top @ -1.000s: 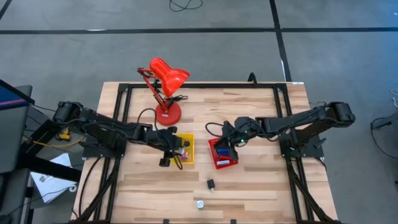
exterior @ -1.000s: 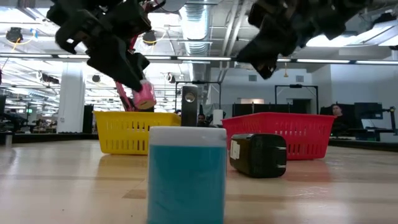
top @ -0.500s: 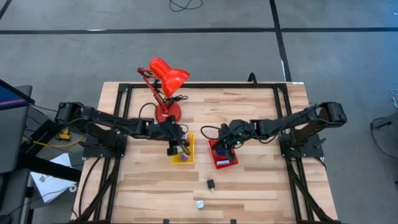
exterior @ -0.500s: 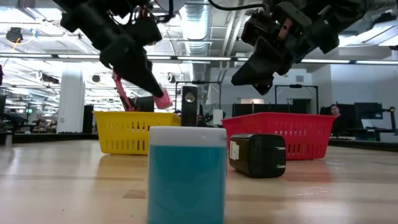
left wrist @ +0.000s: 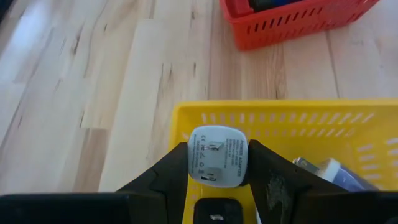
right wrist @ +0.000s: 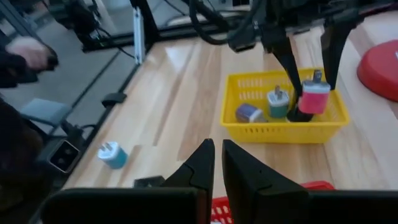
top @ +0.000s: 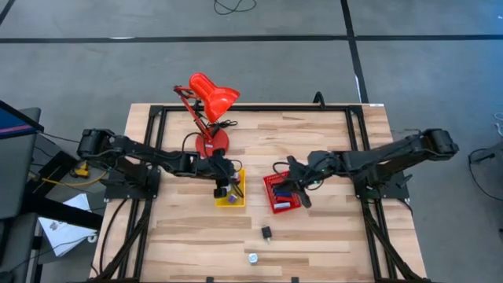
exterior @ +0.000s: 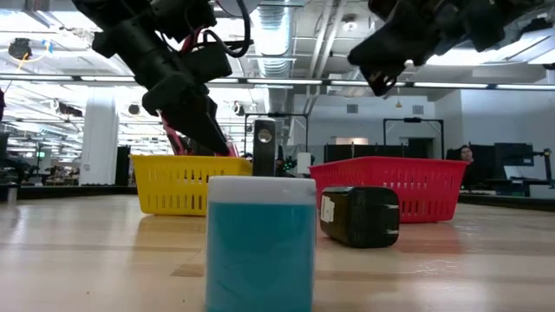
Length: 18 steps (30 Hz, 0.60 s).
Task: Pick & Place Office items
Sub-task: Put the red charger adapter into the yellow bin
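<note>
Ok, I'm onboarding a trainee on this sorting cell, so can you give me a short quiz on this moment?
1. True or false: the right gripper is holding a plug.
2. The left gripper grips a pink plug at which basket? A red, B yellow, C neither.
3. How many plugs lie on the bare table, outside the baskets?
Key: 1 false, it is shut and empty. 2 B, the yellow basket. 3 two, a black plug and a teal one.

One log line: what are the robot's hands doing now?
left gripper: shut on adapter, in yellow tray | right gripper: shut, empty, by red tray
</note>
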{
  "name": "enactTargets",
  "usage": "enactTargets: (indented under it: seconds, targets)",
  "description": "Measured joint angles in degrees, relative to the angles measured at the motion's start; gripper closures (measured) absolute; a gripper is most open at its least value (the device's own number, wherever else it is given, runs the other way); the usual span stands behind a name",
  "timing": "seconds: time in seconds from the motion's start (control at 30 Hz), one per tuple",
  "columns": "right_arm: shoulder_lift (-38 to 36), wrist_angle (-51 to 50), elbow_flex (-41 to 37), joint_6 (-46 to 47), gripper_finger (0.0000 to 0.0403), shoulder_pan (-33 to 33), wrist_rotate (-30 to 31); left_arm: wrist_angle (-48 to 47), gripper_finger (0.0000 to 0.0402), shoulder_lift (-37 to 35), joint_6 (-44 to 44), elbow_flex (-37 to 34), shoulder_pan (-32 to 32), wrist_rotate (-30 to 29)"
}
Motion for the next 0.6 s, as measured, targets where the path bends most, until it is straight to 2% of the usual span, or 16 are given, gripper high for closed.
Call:
enactTargets:
  seconds: [0.27, 0.6]
  targets:
    - [-4.0, 2.9, -3.7, 2.0, 0.0377, 0.6, 0.1, 0.4, 0.0264, 0.0, 0.2, 0.0, -0.1, -0.6]
    - [-3.4, 4.3, -4.9, 3.0, 0.0377, 0.5, 0.1, 2.3, 0.0263, 0.0, 0.4, -0.1, 0.1, -1.0]
